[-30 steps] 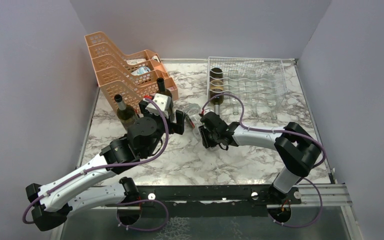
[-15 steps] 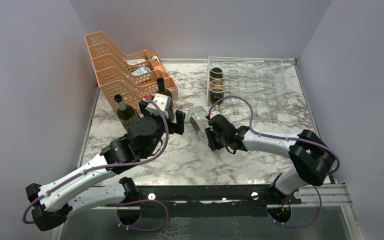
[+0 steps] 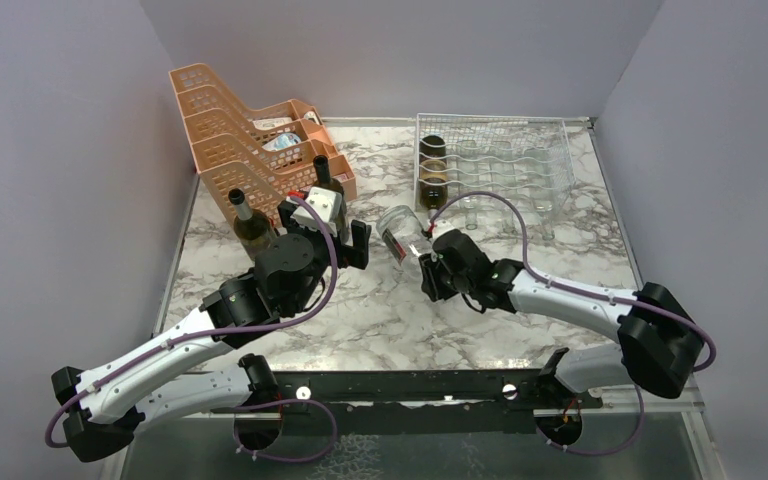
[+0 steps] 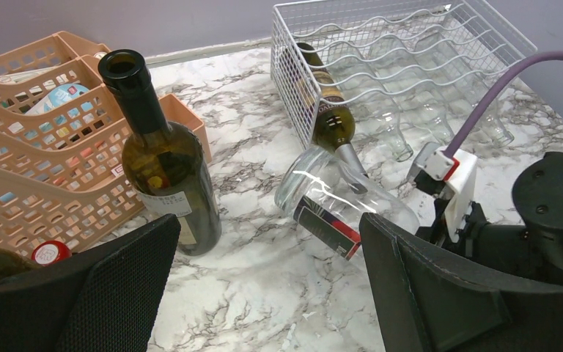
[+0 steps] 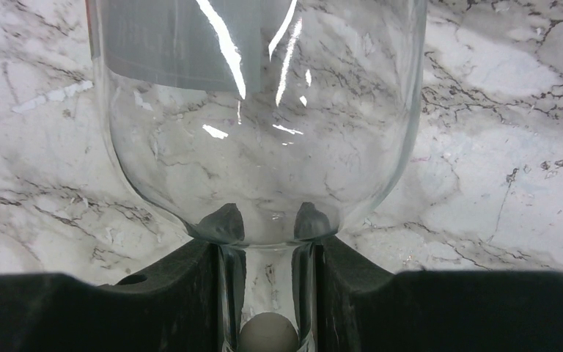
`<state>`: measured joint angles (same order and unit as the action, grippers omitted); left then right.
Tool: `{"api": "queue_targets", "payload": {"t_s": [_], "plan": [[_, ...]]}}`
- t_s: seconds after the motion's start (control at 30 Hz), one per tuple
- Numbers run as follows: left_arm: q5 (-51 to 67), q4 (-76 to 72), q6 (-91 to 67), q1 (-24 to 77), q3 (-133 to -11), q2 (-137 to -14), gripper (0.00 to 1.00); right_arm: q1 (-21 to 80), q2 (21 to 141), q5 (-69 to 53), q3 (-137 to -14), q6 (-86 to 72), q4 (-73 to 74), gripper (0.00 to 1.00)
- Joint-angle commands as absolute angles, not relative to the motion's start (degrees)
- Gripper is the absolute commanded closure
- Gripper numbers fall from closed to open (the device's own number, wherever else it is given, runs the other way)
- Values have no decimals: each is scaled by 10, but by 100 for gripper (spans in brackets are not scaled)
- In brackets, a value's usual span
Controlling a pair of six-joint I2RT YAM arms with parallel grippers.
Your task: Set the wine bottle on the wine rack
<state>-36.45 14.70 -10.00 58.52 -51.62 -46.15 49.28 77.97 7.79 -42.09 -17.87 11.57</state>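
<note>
On the far left I see the orange trays [image 3: 250,130], with two dark bottles [image 3: 252,225] standing just beside them. My left gripper [image 4: 270,242] hangs near those bottles with its fingers spread wide and nothing in it, so I will leave it there, out of the way. Next comes the clear bottle [image 3: 400,232], about in the middle of the table [image 3: 380,310] and tipped over, its flat end up and pointing back toward the trays. I cannot tell if any part of it touches the table. My right gripper [image 5: 267,293] has the thin neck squeezed between its two fingers [image 5: 198,286]. To the right, at the back, is the wine rack [image 3: 495,165], with one dark bottle in the rack [image 3: 432,170] in its left column and its neck poking out the front. I think I am at the carrying step. To do it well I should go slow — a neck grip can let the heavy end swing. I want to turn the flat end toward the front of the rack, line it up with a free slot, and slide it in straight and level without bumping the wires.
</note>
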Motion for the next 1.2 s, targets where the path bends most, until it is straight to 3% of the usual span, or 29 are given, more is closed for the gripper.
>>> {"api": "queue_targets", "payload": {"t_s": [0.0,0.23,0.57,1.17], "plan": [[-353,141,-94,586,-518,-455,1,493,714,104,-435,-162,-25,99],[-352,141,-93,586,-519,-455,1,493,675,161,-469,-140,-33,99],[-351,142,-96,586,-516,-449,1,448,711,219,-635,-119,50,99],[-359,147,-96,586,-512,-444,1,254,893,35,-816,-236,100,99]]}}
